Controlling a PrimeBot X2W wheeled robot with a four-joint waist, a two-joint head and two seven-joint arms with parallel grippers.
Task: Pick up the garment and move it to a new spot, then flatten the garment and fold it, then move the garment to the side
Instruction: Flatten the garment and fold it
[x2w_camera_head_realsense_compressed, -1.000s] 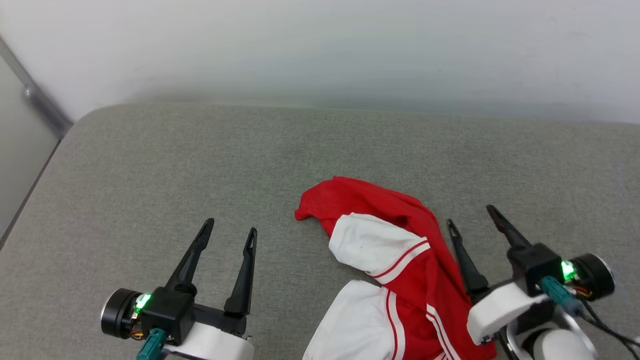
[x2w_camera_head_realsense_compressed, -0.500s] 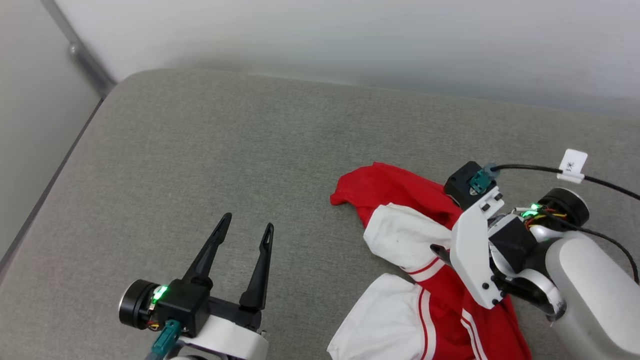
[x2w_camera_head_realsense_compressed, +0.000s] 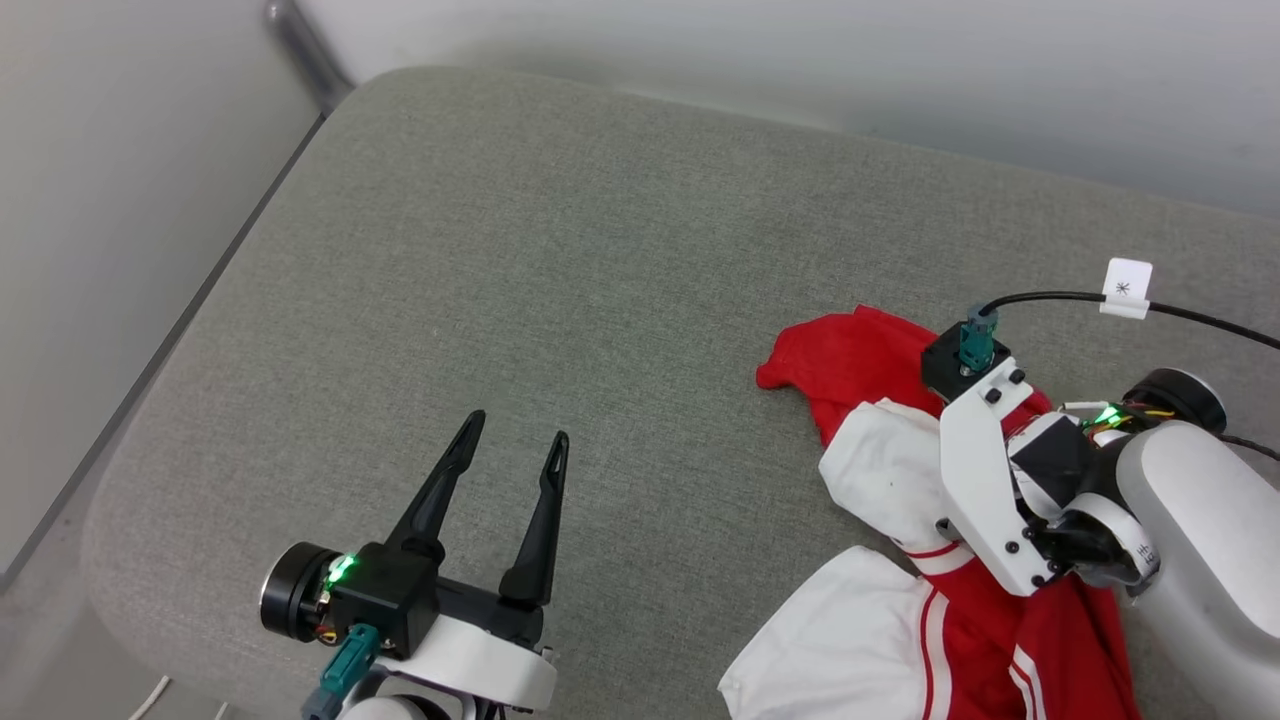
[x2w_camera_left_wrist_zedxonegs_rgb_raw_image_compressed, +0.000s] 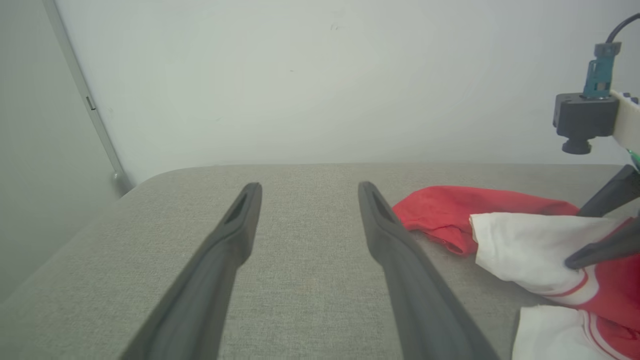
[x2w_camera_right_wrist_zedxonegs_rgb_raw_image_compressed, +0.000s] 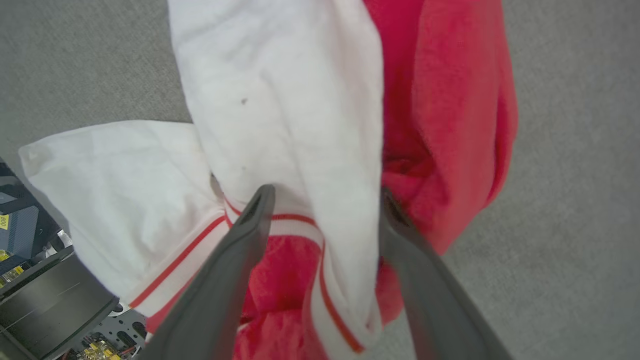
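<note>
Here the garment (x2w_camera_right_wrist_zedxonegs_rgb_raw_image_compressed: 280, 100) sleeve lies btwn R tool (x2w_camera_right_wrist_zedxonegs_rgb_raw_image_compressed: 325, 196) fingers, spread apart.

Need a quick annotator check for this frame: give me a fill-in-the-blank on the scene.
1. The open right hand straddles the garment's white ____.
2. The open left hand is on the garment's ____ side.
3. The garment is white and ____.
Missing: sleeve; left; red.
</note>
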